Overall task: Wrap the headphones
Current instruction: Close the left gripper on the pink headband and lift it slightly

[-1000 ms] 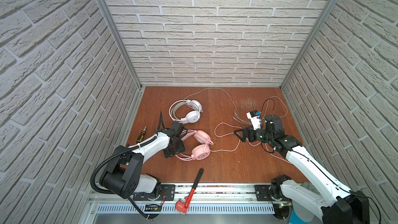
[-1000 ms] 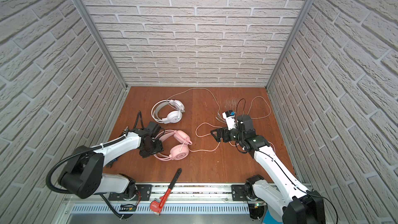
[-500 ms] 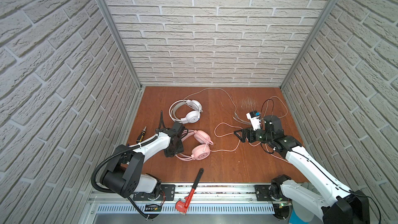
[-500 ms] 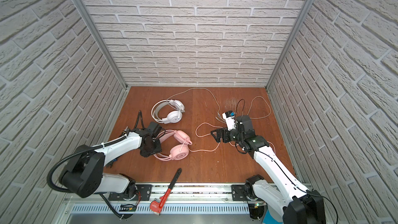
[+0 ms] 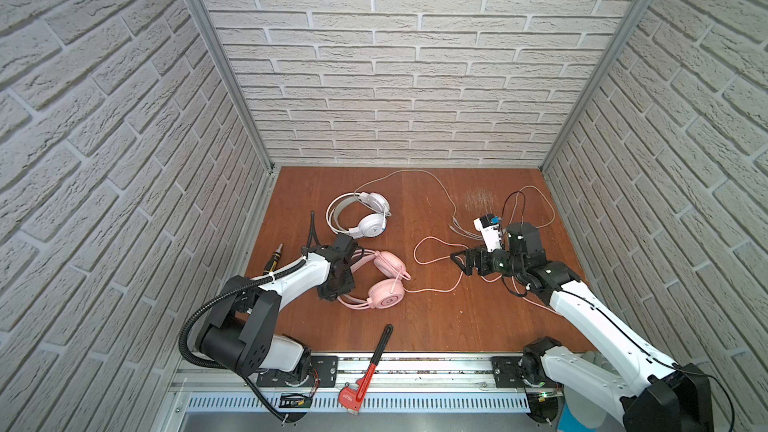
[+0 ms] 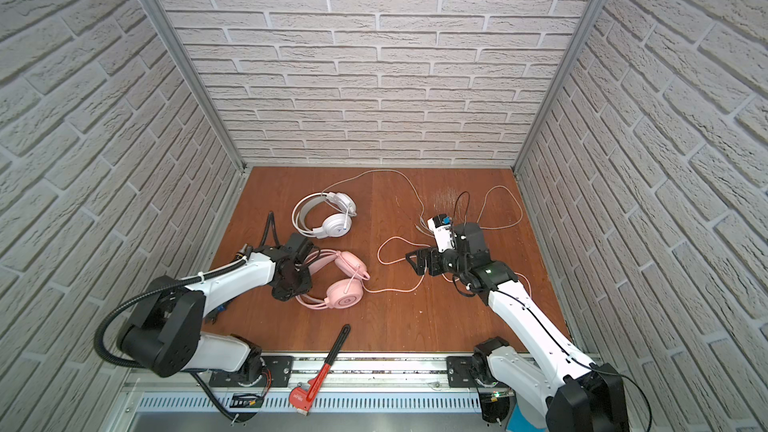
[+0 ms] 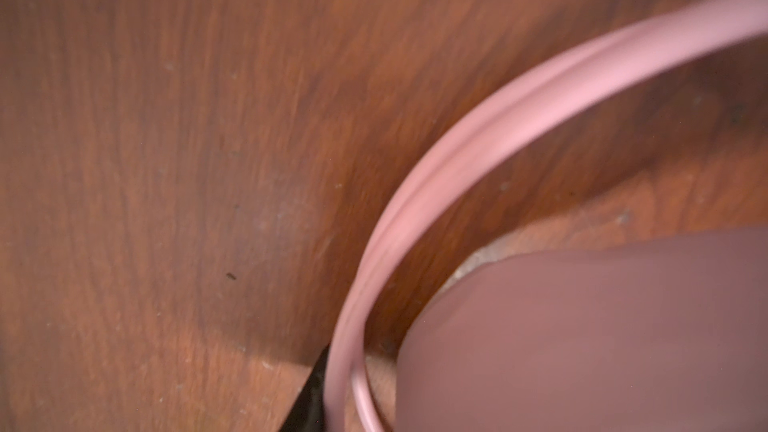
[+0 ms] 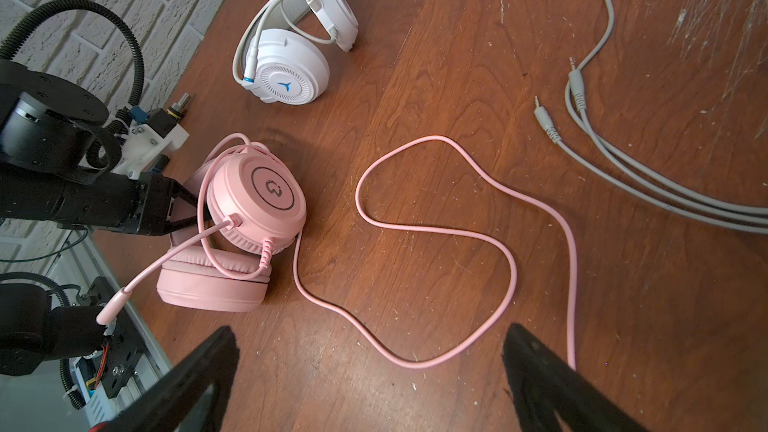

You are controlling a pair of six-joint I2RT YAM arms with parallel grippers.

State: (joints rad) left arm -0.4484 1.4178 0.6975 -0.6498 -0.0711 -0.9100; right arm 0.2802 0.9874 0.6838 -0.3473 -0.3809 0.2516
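The pink headphones (image 5: 386, 293) (image 6: 345, 297) (image 8: 257, 197) lie at front left of the wooden table. Their thin pink cable (image 5: 432, 290) (image 8: 436, 137) snakes rightward in loops. My left gripper (image 5: 353, 268) (image 6: 309, 268) (image 8: 199, 211) is closing on their headband (image 7: 457, 151), one dark finger (image 7: 309, 403) against the wire. The white headphones (image 5: 370, 224) (image 6: 334, 226) (image 8: 286, 76) rest further back. My right gripper (image 5: 460, 263) (image 6: 415, 263) (image 8: 370, 334) hovers wide open high above the pink cable's loop, holding nothing.
The white headset's grey cable (image 5: 419, 174), with jack plugs (image 8: 544, 118), trails to the back right near my right arm. A red-and-black pipe wrench (image 5: 374, 363) (image 6: 324, 367) lies over the front edge. A small tool (image 5: 274, 257) sits by the left wall.
My left gripper's jaws have narrowed onto the pink headband. Both arms and both headsets stay where they were.
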